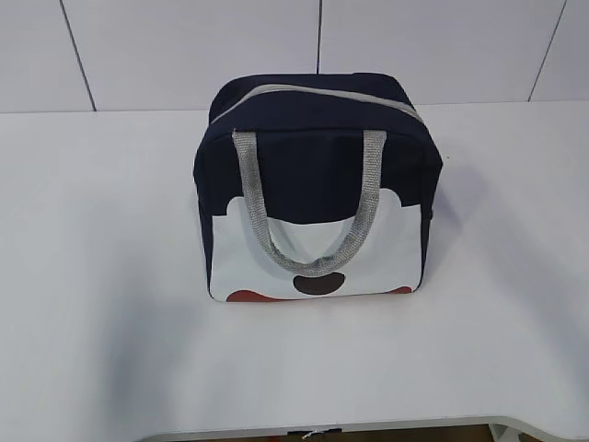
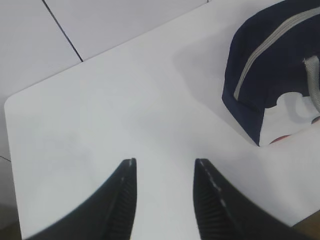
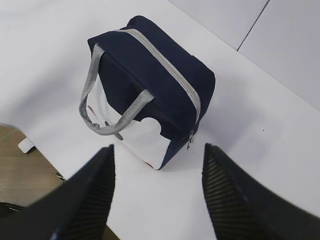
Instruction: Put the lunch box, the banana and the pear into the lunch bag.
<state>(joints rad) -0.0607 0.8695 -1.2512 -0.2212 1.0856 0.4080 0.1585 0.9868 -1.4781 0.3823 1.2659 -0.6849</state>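
The navy lunch bag (image 1: 313,184) stands upright in the middle of the white table, its grey zipper (image 1: 313,92) drawn shut along the top and a grey handle (image 1: 308,203) hanging over the white front panel. It also shows in the left wrist view, lunch bag (image 2: 265,75), at the upper right, and in the right wrist view, lunch bag (image 3: 150,85), just ahead of the jaws. My left gripper (image 2: 165,162) is open over bare table, left of the bag. My right gripper (image 3: 159,147) is open with nothing between its fingers, short of the bag's corner. Lunch box, banana and pear are out of view.
The white table (image 1: 92,276) spreads around the bag on all sides, with its front edge (image 1: 368,428) near the bottom of the exterior view. A tiled wall (image 1: 184,46) rises behind. The table's rounded corner (image 2: 12,100) and floor (image 3: 25,170) show in the wrist views.
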